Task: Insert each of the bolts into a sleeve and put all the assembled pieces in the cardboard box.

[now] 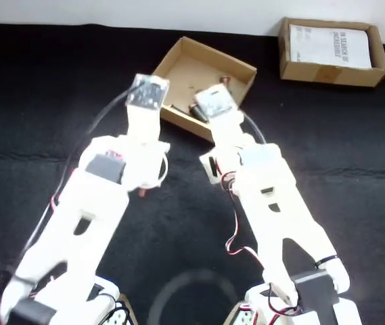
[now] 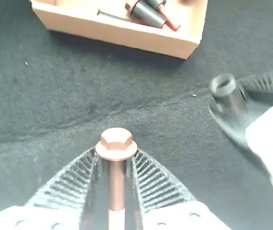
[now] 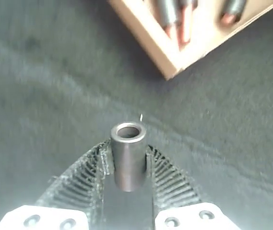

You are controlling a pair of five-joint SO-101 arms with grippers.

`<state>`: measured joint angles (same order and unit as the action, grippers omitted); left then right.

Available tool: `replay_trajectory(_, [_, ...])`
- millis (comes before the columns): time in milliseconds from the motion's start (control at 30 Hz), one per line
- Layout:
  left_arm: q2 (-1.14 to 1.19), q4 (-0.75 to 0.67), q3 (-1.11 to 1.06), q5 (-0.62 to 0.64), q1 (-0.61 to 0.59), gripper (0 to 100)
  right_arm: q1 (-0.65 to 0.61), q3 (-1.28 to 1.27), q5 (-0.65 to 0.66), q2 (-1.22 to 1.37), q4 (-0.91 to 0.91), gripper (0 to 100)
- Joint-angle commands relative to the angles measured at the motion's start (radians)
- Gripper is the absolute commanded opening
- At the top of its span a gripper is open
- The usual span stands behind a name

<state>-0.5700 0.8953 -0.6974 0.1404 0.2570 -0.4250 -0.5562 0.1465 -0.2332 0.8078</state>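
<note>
My left gripper (image 2: 116,165) is shut on a copper bolt (image 2: 115,163), hex head pointing away from the wrist, above the black cloth. My right gripper (image 3: 128,160) is shut on a grey sleeve (image 3: 127,153), its open bore facing outward. That sleeve (image 2: 226,93) also appears in the left wrist view, off to the side of the bolt and apart from it. The open cardboard box (image 1: 202,84) lies just beyond both grippers and holds assembled sleeve-and-bolt pieces (image 2: 150,12). From above, the two arms (image 1: 145,142) (image 1: 236,149) stand side by side short of the box.
A second cardboard box (image 1: 331,51) with a white printed sheet sits at the back right. Black cloth (image 1: 341,176) covers the table. The near wall of the open box (image 3: 146,38) stands close ahead of both grippers.
</note>
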Motion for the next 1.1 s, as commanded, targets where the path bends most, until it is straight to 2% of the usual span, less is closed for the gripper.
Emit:
replay_trajectory(0, [-0.153,-0.104,-0.117,-0.031,0.001,1,-0.044,0.002,-0.060,-0.008,-0.068,0.7])
replay_trajectory(167, [-0.265,-0.176,-0.228,-0.043,-0.005,1,-0.087,-0.012,-0.175,-0.110,-0.076,0.7])
replay_trajectory(533, [-0.291,-0.181,-0.236,-0.043,-0.005,1,-0.171,-0.397,-0.172,-0.633,-0.081,0.7])
replay_trajectory(733, [-0.295,-0.181,-0.242,-0.051,-0.010,1,-0.162,-0.661,-0.060,-0.862,-0.082,0.7])
replay_trajectory(800, [-0.295,-0.183,-0.242,-0.094,-0.024,1,-0.139,-0.736,-0.018,-0.920,-0.087,0.7])
replay_trajectory(1067, [-0.297,-0.183,-0.242,-0.118,-0.094,1,-0.059,-1.026,0.115,-1.115,-0.375,0.7])
